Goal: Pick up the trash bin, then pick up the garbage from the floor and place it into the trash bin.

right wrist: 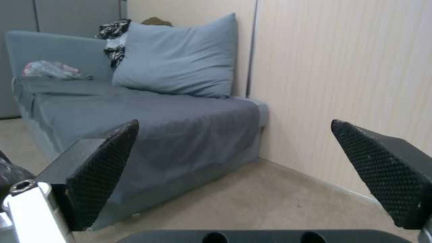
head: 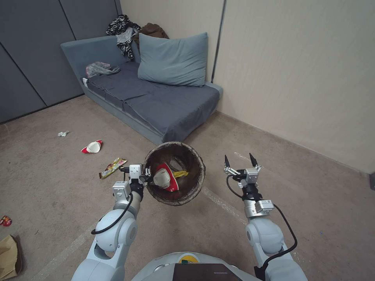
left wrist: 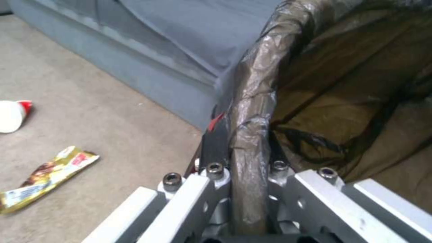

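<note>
Bin (head: 174, 173) pickup is done: the left gripper (head: 145, 175) is holding it off the floor before the robot, jaws pinching the bag-lined rim, with a red-and-white cup (head: 165, 177) and a yellow scrap (head: 180, 173) already lying inside. Right gripper (head: 241, 161) is hanging beside the bin with jaws spread and carrying nothing. Collection is judged partly complete, since a cup (head: 92, 147), a wrapper (head: 112, 167), a paper scrap (head: 63, 134), a red wrapper (head: 5, 221) and a brown bag (head: 8, 257) are still lying on the floor (head: 47, 175).
</note>
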Controlling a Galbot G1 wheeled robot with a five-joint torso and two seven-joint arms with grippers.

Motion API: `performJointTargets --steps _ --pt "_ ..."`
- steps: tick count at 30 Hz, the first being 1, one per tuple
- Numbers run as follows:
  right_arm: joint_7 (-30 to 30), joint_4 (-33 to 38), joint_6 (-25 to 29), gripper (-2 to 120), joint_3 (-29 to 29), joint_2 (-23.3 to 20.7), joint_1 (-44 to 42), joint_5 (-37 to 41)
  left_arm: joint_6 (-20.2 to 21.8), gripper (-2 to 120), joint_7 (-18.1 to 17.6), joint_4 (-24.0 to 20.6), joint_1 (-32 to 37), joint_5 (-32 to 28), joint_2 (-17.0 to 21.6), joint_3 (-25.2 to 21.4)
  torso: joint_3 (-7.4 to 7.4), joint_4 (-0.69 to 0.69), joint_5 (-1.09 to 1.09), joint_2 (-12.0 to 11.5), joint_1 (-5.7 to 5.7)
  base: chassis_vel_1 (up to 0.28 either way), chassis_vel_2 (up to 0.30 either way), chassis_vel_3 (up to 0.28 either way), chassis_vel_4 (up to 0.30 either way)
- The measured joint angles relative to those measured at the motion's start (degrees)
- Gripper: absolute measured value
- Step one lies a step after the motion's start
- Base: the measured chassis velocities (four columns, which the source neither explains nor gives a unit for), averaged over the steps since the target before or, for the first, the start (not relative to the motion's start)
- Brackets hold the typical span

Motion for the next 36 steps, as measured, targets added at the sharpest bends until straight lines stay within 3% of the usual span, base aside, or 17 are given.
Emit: performJointTargets --steps 36 --pt "-2.2 -4.2 5.3 100 1.3 -0.7 2.4 -1.5 -0.3 0 -0.1 -0.3 0.1 0.0 0.2 0.0 0.00 0.00 0.00 0.0 0.00 0.104 0.101 0.100 0.103"
